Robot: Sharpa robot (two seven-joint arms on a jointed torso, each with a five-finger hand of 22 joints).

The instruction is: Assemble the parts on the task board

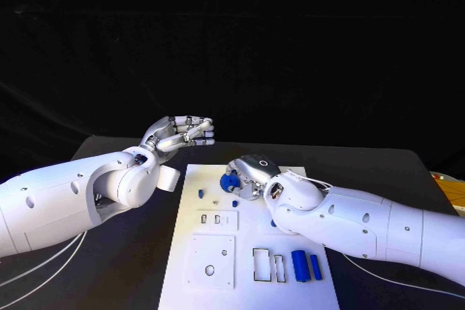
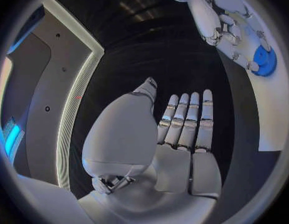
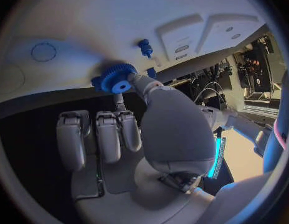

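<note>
Small blue toothed gear point(image 1: 230, 182) sits at the upper left part of the white rectangular task board point(image 1: 310, 286), centre frame, pinched by the right hand point(image 1: 250, 177) between thumb and a fingertip point(image 3: 137, 78). Right arm enters from lower right. Left hand point(image 1: 180, 134) is raised off the board's upper left corner over black table point(image 1: 388, 169), fingers apart, holding nothing.

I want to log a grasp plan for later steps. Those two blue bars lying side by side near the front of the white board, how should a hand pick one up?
Take the outer blue bar across its long sides, near the middle, coming from above with the right hand. It lies flat on the task board, and the wider blue bar sits close beside it, so probably only fingertips fit between.
</note>
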